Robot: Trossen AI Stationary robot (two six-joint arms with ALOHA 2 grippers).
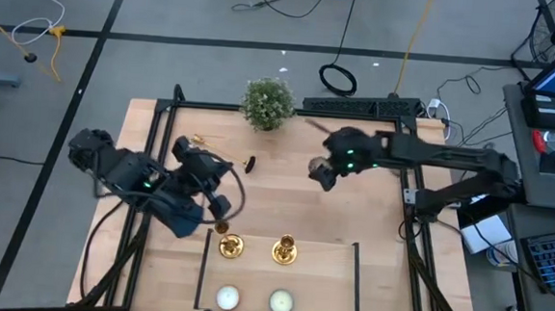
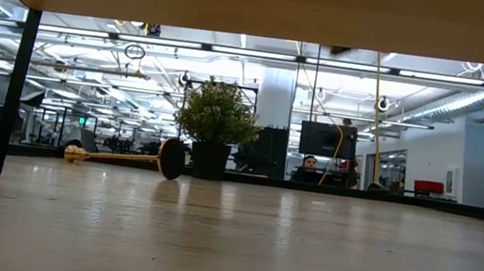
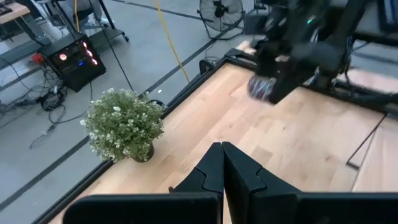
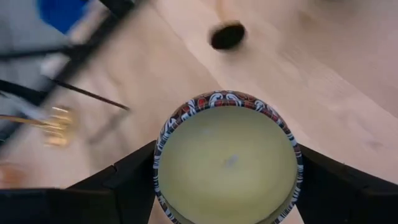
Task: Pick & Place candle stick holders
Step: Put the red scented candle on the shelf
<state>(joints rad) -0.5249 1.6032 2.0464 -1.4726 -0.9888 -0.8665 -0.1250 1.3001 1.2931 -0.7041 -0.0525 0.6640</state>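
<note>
Right tool clamped on round tin candle, patterned rim, pale-green wax, held above surface; fallen brass candlestick well apart beyond it, lying flat, long axis across surface, round base toward potted plant. Left tool pinched shut, empty; two upright shiny gold candlesticks just beside it

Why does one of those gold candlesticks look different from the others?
It has tipped over. One candlestick lies on its side near the plant, while the other two stand upright. Also odd: the right pincer holds a pale candle tin, not a candlestick.
</note>
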